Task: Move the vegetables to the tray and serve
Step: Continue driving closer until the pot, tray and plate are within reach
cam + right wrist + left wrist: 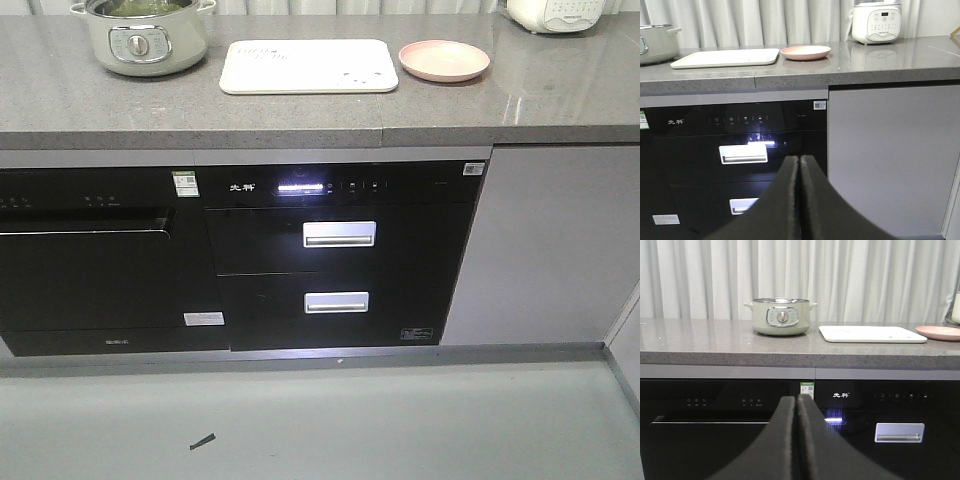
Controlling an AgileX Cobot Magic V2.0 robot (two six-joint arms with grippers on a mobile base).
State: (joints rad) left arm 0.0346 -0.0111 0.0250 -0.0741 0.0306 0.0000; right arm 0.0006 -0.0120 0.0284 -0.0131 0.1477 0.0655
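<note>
The cream-white tray (308, 66) lies flat on the grey counter, with nothing on it. Left of it stands a pale green pot (145, 40), and dark green vegetables (140, 6) show just inside its rim. In the left wrist view the tray (872, 334) is right of the pot (781, 316), and the pot's contents are hidden by its wall. My left gripper (797, 398) is shut on nothing, low in front of the black appliances. My right gripper (799, 158) is also shut and empty, below counter height. The tray (725, 58) sits up and to its left.
A round pink plate (444, 60) sits right of the tray. A white cooker (876, 22) stands further right on the counter (300, 115). Black built-in appliances with silver drawer handles (339, 234) fill the front below. A grey cabinet door (890, 160) is at the right.
</note>
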